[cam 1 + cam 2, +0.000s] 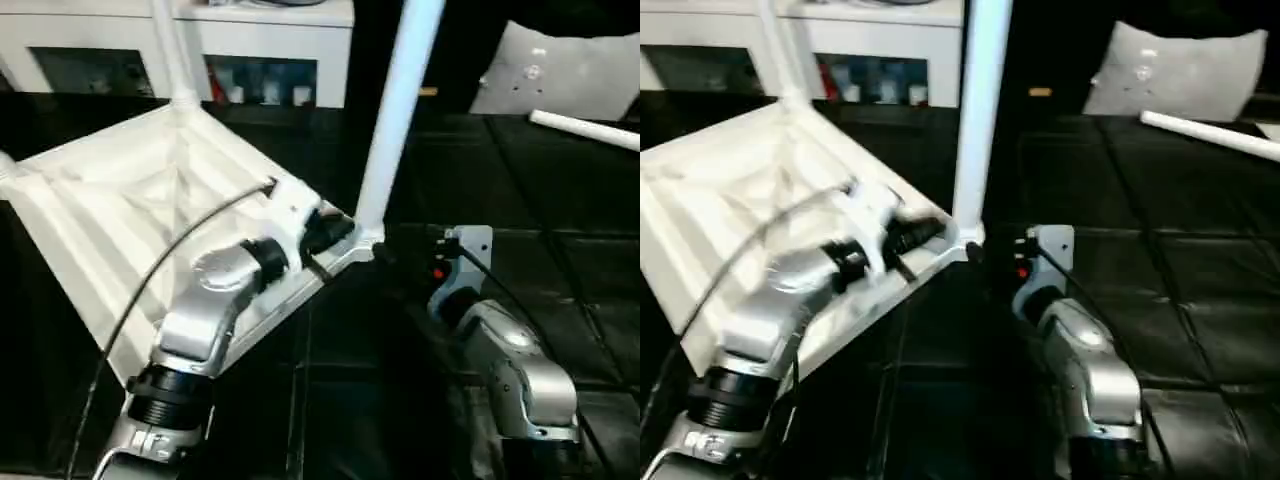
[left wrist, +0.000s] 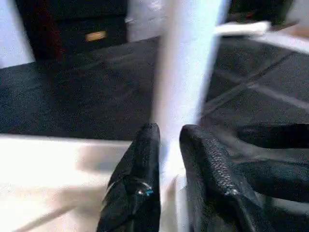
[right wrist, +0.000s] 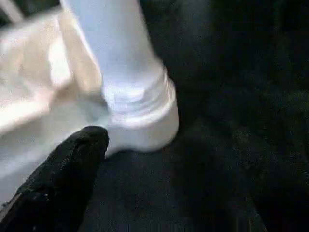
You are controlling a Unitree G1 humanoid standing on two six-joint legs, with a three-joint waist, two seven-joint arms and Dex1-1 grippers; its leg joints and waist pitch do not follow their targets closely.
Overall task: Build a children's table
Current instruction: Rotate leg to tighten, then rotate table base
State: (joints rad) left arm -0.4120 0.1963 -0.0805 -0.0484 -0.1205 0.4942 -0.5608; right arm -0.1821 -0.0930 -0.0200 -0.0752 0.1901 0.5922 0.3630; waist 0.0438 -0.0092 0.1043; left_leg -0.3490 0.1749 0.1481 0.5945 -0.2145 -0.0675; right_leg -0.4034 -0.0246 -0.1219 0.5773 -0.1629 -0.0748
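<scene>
Dark floor tiles (image 1: 560, 300) carry the upturned table top (image 1: 110, 220), the left claw (image 1: 335, 232) narrowly parted short of its corner leg (image 1: 395, 120), the right claw (image 1: 400, 245) spread wide beside the socket (image 3: 145, 130).

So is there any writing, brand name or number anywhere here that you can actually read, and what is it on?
None can be read.
Gold plate on the dark furniture: may carry text, too blurred.
Coloured items behind the white cabinet glass: any labels too small.
Table top, legs and grippers: no markings seen.
</scene>
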